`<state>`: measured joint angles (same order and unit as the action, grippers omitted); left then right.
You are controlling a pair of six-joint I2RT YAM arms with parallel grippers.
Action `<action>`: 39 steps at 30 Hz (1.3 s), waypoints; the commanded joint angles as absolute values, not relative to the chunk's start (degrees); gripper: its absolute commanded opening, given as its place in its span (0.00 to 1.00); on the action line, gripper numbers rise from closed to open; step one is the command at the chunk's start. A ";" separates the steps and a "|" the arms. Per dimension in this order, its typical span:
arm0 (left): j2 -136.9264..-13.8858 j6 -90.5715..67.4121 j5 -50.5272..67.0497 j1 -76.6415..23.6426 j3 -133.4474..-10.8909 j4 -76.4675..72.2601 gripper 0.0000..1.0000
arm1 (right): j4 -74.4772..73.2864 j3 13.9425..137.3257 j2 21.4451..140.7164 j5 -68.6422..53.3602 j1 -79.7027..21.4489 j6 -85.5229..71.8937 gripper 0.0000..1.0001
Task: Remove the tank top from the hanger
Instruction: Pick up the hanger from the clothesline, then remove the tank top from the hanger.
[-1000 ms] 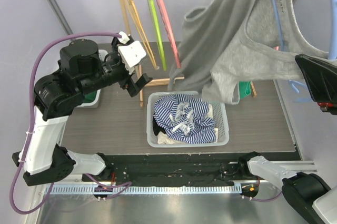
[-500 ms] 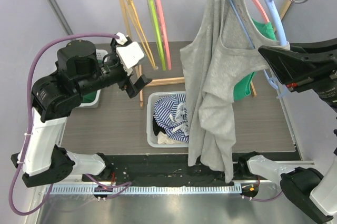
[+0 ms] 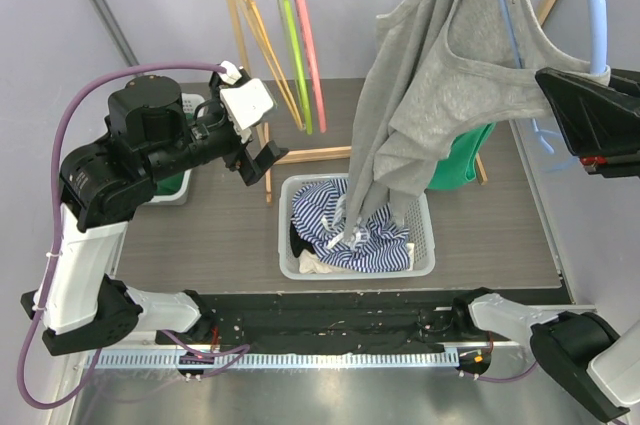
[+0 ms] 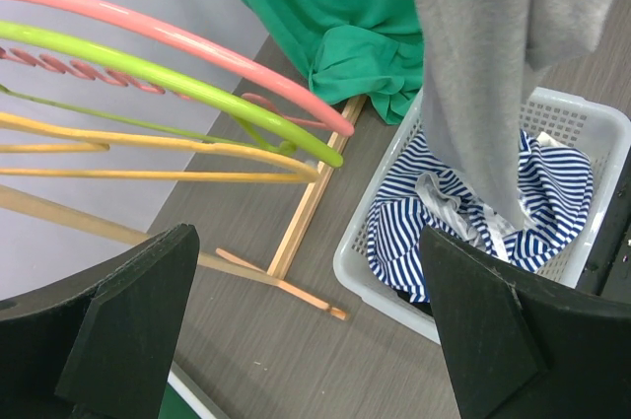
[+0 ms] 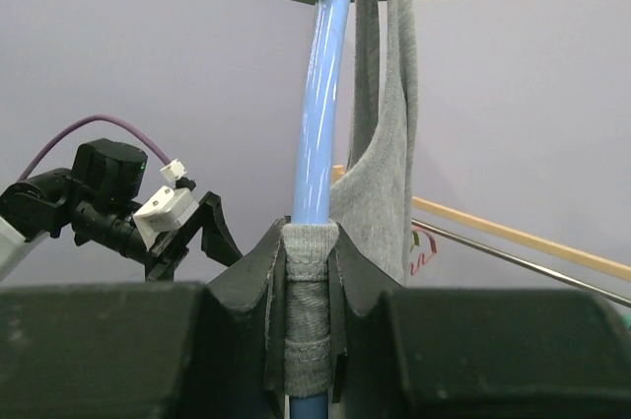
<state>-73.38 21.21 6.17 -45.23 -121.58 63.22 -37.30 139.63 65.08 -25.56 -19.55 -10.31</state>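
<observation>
Since the previous frame, we record that the tank top [image 3: 450, 75] has swung and risen. Its hem then trailed past the table's near edge; it now ends inside the basket [image 3: 425, 245]. The right arm has shifted towards the right edge of the overhead view.

We find the tank top on the blue hanger [image 5: 317, 94], hanging to the left of and below the right gripper [image 5: 308, 271]. That gripper is clamped tight on the hanger's bar, with a grey strap of the garment pinched between its fingers.

The basket sits below and to the left of the right gripper and holds a striped garment [image 3: 375, 235], which the tank top's hem touches. A green garment [image 3: 455, 160] hangs behind the tank top.

The left gripper [image 3: 262, 159] stands well apart, to the left of the basket. Its fingers are spread wide and hold nothing. Ahead of it, on the wooden rack [image 3: 234, 15], hang a pink hanger [image 4: 197, 44] and a green hanger [image 4: 177, 74].
</observation>
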 commanded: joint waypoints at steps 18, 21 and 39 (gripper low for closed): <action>-70.93 21.53 11.08 -44.91 -122.69 63.37 1.00 | -37.53 94.06 50.46 -32.43 -19.78 -14.84 0.01; -70.31 22.06 11.25 -44.91 -123.22 63.02 1.00 | -38.67 89.22 46.07 -35.40 -19.86 -15.99 0.01; -71.81 24.78 25.05 -44.82 -127.97 60.47 1.00 | -49.48 82.62 42.89 -51.94 -19.86 -12.05 0.01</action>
